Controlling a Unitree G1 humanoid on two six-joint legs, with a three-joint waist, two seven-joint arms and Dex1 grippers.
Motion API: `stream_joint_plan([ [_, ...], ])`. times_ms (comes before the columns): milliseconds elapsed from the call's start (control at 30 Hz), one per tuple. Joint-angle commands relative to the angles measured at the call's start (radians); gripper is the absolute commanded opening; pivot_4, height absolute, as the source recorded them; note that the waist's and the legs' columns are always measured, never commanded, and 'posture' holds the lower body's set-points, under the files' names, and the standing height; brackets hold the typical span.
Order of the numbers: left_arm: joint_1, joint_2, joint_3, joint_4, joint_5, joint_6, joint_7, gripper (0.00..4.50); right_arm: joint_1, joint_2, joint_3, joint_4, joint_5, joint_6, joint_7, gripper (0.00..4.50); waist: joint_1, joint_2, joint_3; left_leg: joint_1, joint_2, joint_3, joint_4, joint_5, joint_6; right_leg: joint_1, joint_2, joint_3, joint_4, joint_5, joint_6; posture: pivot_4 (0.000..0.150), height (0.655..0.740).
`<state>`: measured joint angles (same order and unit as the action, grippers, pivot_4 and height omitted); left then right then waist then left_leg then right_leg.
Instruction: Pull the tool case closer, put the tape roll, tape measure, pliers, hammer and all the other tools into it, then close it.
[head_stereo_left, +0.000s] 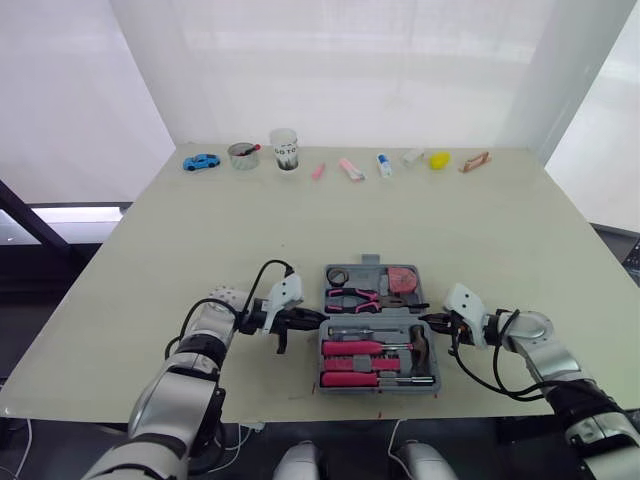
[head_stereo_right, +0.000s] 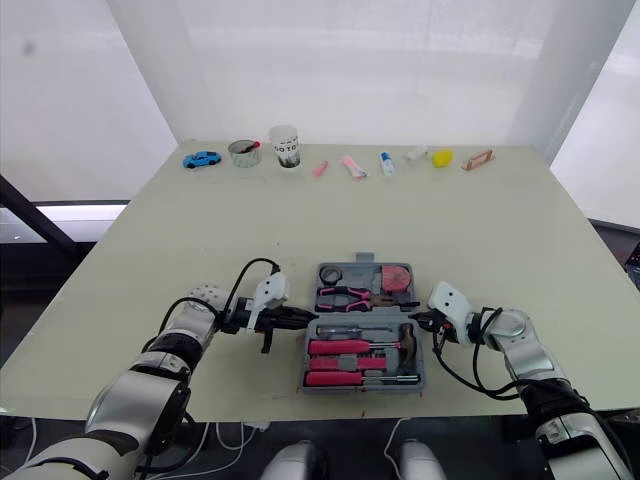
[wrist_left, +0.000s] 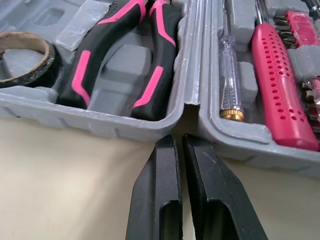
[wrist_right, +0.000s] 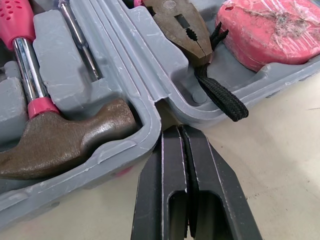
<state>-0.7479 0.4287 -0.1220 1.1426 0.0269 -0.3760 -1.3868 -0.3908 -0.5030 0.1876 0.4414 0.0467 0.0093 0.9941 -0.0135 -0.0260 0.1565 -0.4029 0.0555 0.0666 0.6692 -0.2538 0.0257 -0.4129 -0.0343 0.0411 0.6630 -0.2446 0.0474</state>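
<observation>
Tool case (head_stereo_left: 378, 330) lies open near the table's (head_stereo_left: 300, 230) front edge, pliers (head_stereo_left: 352, 296) and hammer (head_stereo_left: 421, 346) seated inside, while left gripper (head_stereo_left: 320, 318) and right gripper (head_stereo_left: 426, 320), fingers pressed together and empty, flank its hinge ends, apparently to pull it closer.

A pale table (head_stereo_left: 150, 260) stands before bright white curtained walls (head_stereo_left: 380, 60).

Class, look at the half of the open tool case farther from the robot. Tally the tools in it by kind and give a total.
Tape roll: 1
Pliers: 1
Tape measure: 1
Total: 3
</observation>
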Motion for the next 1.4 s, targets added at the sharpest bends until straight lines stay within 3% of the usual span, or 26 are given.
stream_joint_plan([
  [33,0.009,-0.04,-0.005,-0.023,-0.01,0.003,-0.018,0.32,-0.005,0.019,0.011,-0.022,0.006,-0.014,0.015,0.03,0.0,0.0,0.0,0.0,0.0,0.0,0.0,0.0,0.0,0.0,0.0,0.0,0.0,0.0,0.0,0.15,0.74],
  [1400,0.118,0.016,-0.035,-0.162,-0.024,0.108,-0.139,0.32,0.094,0.007,0.037,-0.206,0.047,0.168,0.125,0.03,-0.004,0.0,0.0,0.0,0.0,-0.001,0.0,0.0,0.0,0.0,0.001,0.0,0.0,0.0,0.0,0.15,0.74],
])
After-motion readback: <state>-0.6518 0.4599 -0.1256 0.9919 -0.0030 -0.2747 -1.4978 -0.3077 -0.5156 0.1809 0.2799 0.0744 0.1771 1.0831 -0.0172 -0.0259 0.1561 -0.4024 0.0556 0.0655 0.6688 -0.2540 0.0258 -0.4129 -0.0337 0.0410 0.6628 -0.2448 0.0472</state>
